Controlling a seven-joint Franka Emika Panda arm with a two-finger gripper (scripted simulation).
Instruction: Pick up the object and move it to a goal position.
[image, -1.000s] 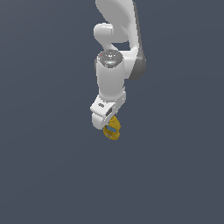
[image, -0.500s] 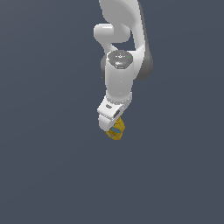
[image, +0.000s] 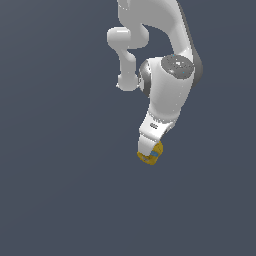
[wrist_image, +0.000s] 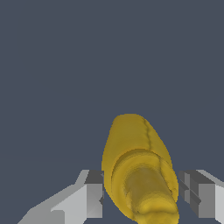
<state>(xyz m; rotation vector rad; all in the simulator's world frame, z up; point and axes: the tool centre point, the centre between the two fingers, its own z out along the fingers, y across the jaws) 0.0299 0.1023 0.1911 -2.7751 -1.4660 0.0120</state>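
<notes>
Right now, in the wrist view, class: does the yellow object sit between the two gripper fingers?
Yes: the yellow object lies between the two fingers of the gripper, one on each side.

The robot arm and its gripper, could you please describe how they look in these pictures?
The arm is glossy white with rounded, bulbous links, dark grey seams at the joints and a grey round cap on one joint. The gripper is a white block with small dark markings; its fingers are light grey with darker, square-edged pads. No cables show.
</notes>
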